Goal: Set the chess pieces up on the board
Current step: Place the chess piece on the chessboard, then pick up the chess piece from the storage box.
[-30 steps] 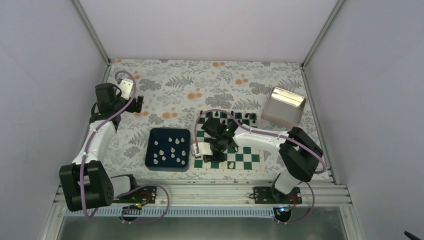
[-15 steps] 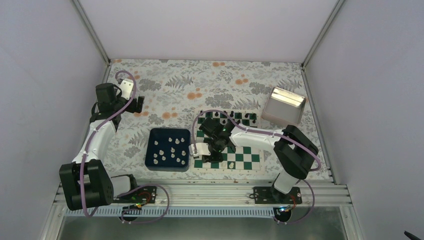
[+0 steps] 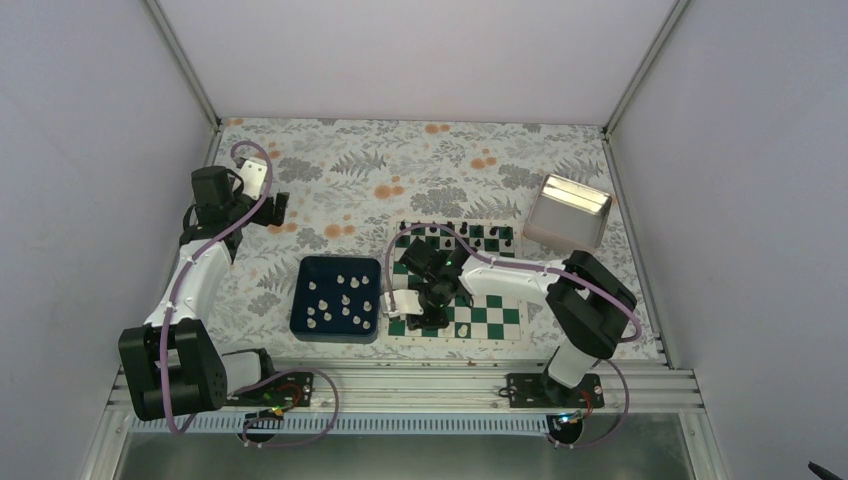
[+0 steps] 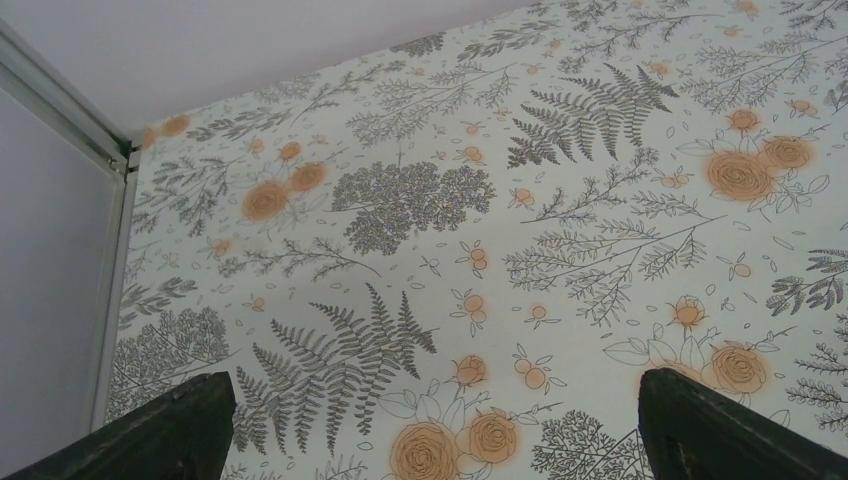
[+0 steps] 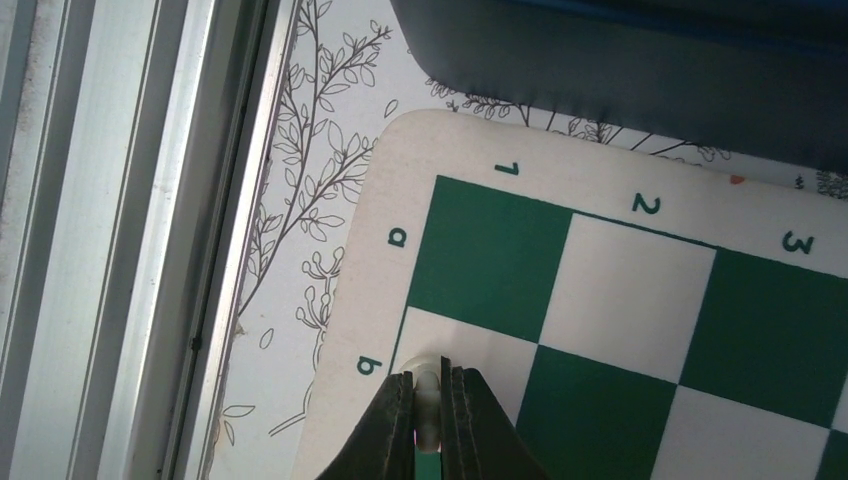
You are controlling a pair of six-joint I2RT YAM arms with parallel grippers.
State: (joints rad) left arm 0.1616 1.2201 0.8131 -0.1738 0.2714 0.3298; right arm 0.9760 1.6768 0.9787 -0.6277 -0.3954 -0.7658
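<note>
In the right wrist view my right gripper (image 5: 428,386) is shut on a small white chess piece (image 5: 427,402). The piece hangs low over the white square in row b at the near left corner of the green and white board (image 5: 490,250). From above, that gripper (image 3: 428,320) is at the board's (image 3: 492,316) near left corner. One white piece (image 3: 462,329) stands on the near row. Several more white pieces (image 3: 345,298) lie in the navy tray (image 3: 302,300). My left gripper (image 3: 276,210) hovers open far to the left, its fingers (image 4: 180,425) wide apart over bare cloth.
Black pieces (image 3: 455,236) line the board's far rows. A grey open box (image 3: 568,212) sits at the back right. The navy tray's wall (image 5: 620,60) runs close along the board's edge. An aluminium rail (image 5: 120,240) borders the near side.
The right gripper has shifted slightly towards the near left corner of the board, still holding the white piece. The left arm has not moved.
</note>
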